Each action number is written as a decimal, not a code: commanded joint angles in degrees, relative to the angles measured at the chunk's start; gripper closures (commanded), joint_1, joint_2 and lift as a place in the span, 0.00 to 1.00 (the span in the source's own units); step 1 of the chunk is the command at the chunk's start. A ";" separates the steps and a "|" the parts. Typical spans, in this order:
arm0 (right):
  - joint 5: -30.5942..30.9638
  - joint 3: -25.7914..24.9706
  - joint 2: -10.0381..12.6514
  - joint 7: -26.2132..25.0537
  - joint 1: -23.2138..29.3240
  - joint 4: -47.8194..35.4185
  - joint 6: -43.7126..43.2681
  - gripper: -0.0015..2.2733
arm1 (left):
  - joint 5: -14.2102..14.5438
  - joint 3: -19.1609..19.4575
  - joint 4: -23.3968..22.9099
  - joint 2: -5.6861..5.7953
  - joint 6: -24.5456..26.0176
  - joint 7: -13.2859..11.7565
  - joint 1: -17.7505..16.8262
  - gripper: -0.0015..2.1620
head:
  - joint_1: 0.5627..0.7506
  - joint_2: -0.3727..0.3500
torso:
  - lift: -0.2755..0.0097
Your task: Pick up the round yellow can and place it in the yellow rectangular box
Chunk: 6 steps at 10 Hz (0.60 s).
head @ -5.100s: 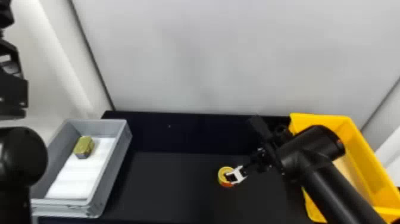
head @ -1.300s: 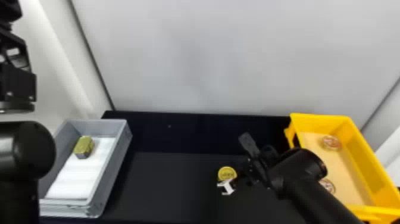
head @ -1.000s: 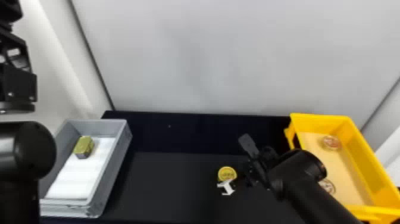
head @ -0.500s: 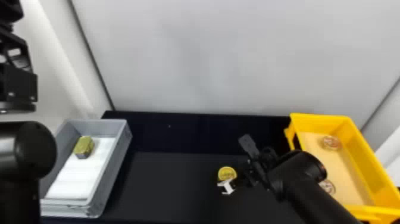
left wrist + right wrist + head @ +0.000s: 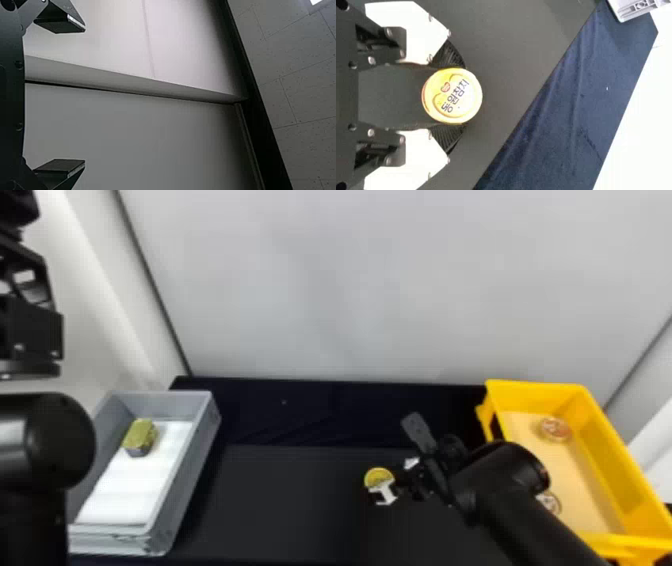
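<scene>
The right gripper (image 5: pixel 389 481) is at the round yellow can (image 5: pixel 378 476) on the dark table. In the right wrist view the can (image 5: pixel 452 95) sits between the ribbed pads (image 5: pixel 447 136) of my right gripper (image 5: pixel 453 96), which touch it from both sides. To the right stands the yellow rectangular box (image 5: pixel 612 455), partly behind the right forearm. At the left edge hangs the parked left gripper (image 5: pixel 25 285); its own wrist view shows the left gripper (image 5: pixel 84 97) wide open with nothing between its fingers.
A grey box (image 5: pixel 187 475) at the left holds a gold-topped block (image 5: pixel 140 437) on a white sheet. Inside the yellow box lie two round things (image 5: pixel 554 429). A pale wall (image 5: pixel 375 290) rises behind the table.
Since the oldest frame the right arm has shifted, uncovering more of the yellow box. Since the latest earlier frame, a second white finger part has appeared right of the can.
</scene>
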 commanded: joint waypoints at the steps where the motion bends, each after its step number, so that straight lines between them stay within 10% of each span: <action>1: 0.01 0.05 -0.08 -0.04 -0.02 -0.20 0.21 0.34 | 0.00 0.01 -0.03 0.00 0.07 0.02 0.12 0.04 | 0.70 0.59 | 0.96; 6: 0.01 0.32 -0.52 0.67 1.30 -4.51 3.02 0.34 | 0.00 0.63 -0.29 -0.09 0.25 0.02 0.56 0.04 | 0.70 0.59 | 0.96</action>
